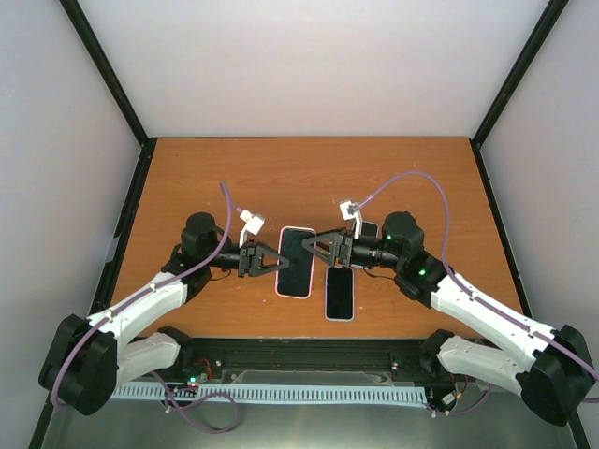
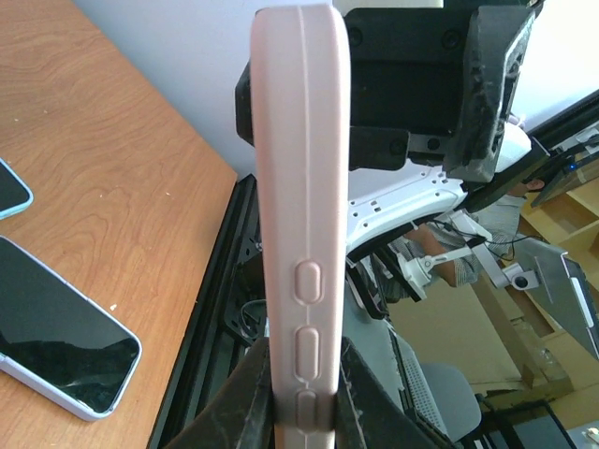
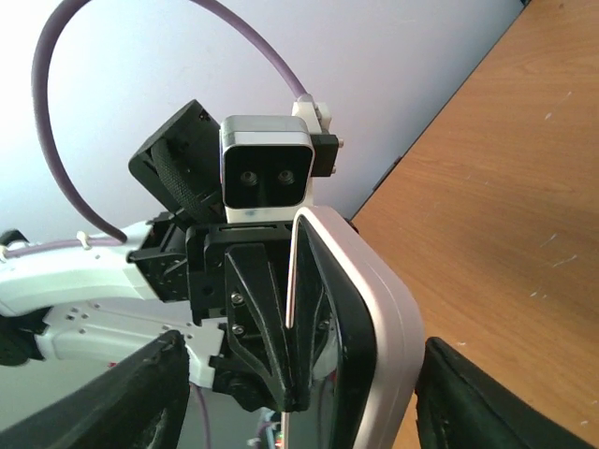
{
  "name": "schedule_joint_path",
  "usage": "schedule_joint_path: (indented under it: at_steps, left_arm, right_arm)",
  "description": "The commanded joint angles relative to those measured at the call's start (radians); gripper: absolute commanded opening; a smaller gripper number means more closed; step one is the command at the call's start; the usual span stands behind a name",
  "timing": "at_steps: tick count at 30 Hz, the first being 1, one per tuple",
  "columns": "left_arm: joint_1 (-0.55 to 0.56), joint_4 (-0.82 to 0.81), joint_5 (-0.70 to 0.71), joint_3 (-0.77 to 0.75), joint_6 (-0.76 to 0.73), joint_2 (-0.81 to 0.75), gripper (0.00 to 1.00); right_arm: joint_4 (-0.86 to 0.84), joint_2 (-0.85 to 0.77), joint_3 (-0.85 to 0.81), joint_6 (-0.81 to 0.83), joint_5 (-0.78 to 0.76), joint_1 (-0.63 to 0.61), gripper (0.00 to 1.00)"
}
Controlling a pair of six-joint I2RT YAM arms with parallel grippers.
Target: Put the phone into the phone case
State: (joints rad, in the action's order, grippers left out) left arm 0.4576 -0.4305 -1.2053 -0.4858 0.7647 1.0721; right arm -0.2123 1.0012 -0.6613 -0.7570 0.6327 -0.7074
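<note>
Phone case [image 1: 296, 271] — clamped by the left pincer [image 1: 279, 261] — sits inside the spread right pincer [image 1: 309, 246].

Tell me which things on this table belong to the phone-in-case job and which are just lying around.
Job in hand:
pale pink rubbery phone case, clamped by the left end effector
black-screened phone sitting in it
right end effector, open around it

Lying about:
lilac-edged phone, flat on the wooden table
blue-edged phone beyond it, partly hidden
</note>
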Motion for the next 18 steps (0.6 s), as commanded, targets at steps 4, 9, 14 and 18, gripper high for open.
schedule_joint_path:
  at_steps: [4,9,14,18]
  left_arm:
    - [0.009,0.073,-0.020,-0.073,-0.110,-0.014,0.00]
    - [0.009,0.157,0.019,-0.083,-0.157,-0.011,0.00]
    - [0.008,0.257,0.065,-0.104,-0.212,0.018,0.00]
    - [0.009,0.275,0.087,-0.110,-0.212,0.028,0.00]
  right_arm:
    - [0.026,-0.056,-0.013,0.023,-0.055,0.003,0.49]
    - [0.018,-0.079,0.001,0.039,-0.078,0.006,0.22]
    - [0.027,-0.096,0.011,0.062,-0.104,0.006,0.03]
    - [0.036,-0.097,0.017,0.079,-0.117,0.007,0.03]
